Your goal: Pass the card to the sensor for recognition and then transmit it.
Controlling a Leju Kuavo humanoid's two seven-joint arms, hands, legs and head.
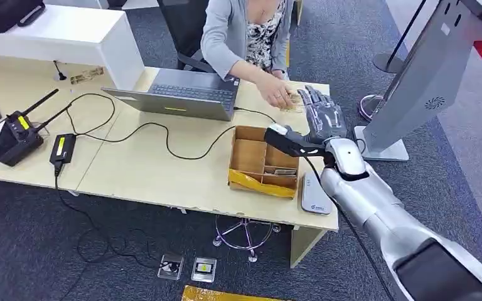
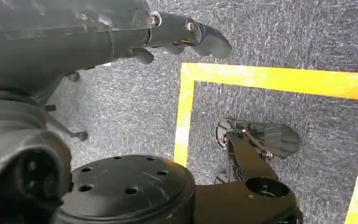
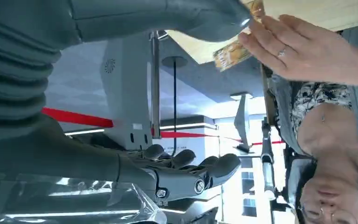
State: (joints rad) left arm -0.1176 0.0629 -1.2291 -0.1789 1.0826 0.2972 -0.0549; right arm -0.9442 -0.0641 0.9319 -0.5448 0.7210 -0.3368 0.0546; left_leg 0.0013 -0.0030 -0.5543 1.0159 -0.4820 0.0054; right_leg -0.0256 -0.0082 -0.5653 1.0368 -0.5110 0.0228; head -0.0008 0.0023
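Card (image 1: 290,102): you see it lying flat at the far edge of the table (image 1: 163,169), under the person's hand (image 1: 276,94) and just beside your right hand (image 1: 322,113).
Right hand: fingers spread, holding nothing, raised above the table beyond the cardboard box (image 1: 260,162).
Left hand (image 2: 177,37): hangs over the floor, fingers stretched out, nothing in them.
Handling: likely thin, light and stiff, with a slick face; flat on wood it is hard to lift.
Hold: you should pinch one overhanging edge, thumb beneath.
Sensor: cannot be told for certain; possibly the white device (image 1: 315,195).
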